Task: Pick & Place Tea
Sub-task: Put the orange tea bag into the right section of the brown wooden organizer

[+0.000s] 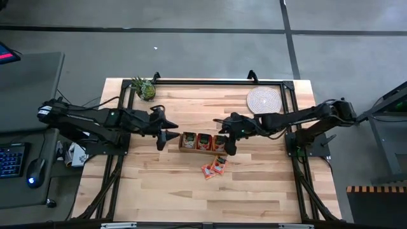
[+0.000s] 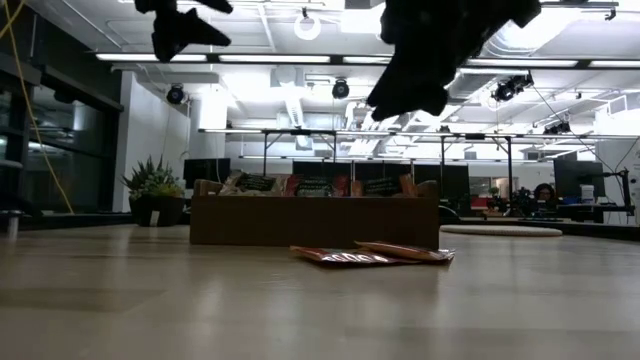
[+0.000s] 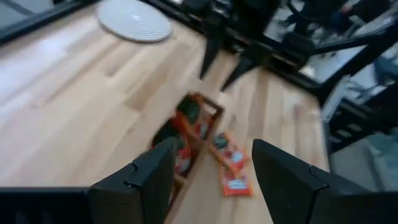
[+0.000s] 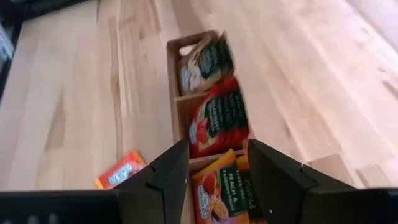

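Note:
The long brown wooden box (image 1: 202,141) lies mid-table, its three compartments filled with orange-red and green tea sachets (image 4: 214,118). Two or three more sachets (image 1: 214,168) lie flat on the table just in front of the box's right end and also show in the low view (image 2: 372,255). My right gripper (image 1: 223,137) hangs open above the box's right compartment, well clear of it (image 2: 420,70). In its wrist view the fingers (image 4: 169,174) stand on either side of that compartment's sachets. My left gripper (image 1: 169,134) hovers open beside the box's left end, and it too is raised (image 2: 185,25).
A round pale woven mat (image 1: 264,100) lies at the far right of the table and a small potted plant (image 1: 145,88) at the far left. A black frame (image 1: 203,81) runs along the table's edges. Bare wood (image 1: 159,191) lies on the near side.

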